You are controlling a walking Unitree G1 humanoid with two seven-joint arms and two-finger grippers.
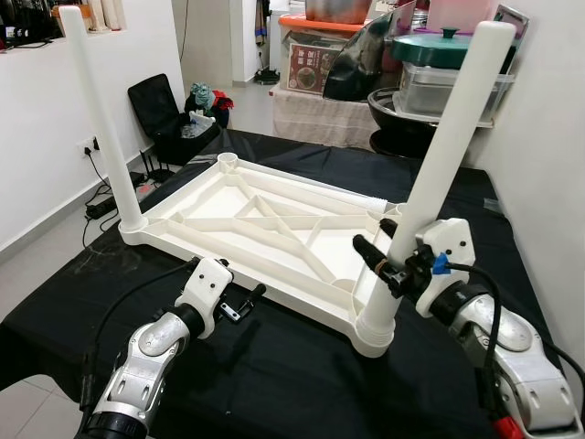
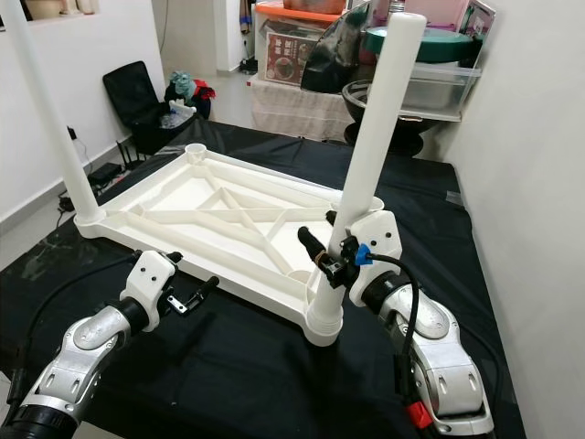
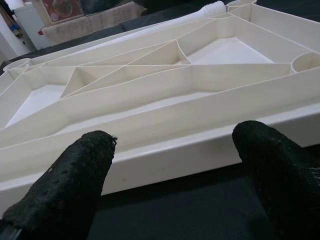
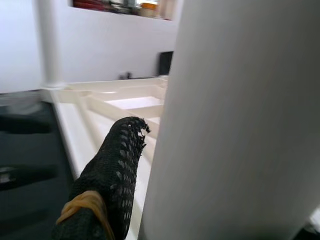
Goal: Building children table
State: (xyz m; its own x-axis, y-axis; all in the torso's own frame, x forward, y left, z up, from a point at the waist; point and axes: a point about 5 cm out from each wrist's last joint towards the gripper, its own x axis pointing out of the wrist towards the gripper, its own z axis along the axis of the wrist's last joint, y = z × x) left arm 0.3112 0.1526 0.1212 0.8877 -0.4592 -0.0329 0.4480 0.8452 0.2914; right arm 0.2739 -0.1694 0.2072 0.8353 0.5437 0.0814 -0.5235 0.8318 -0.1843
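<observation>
You've got the black-draped bench [image 1: 302, 384] carrying the white tabletop [image 1: 265, 229] flipped underside up across its middle. One leg [image 1: 101, 119] stands at the tabletop's near left corner, another leg [image 1: 439, 174] at the near right corner. Your right gripper [image 1: 388, 249] is open round that right leg. Your left gripper [image 1: 239, 303] hovers with fingers spread wide, just off the tabletop's near edge.

White tabletop [image 1: 274, 229], white legs [image 1: 448, 165], black cloth [image 1: 302, 384], black end effector fingers [image 3: 65, 185], silver arms [image 1: 146, 357]
</observation>
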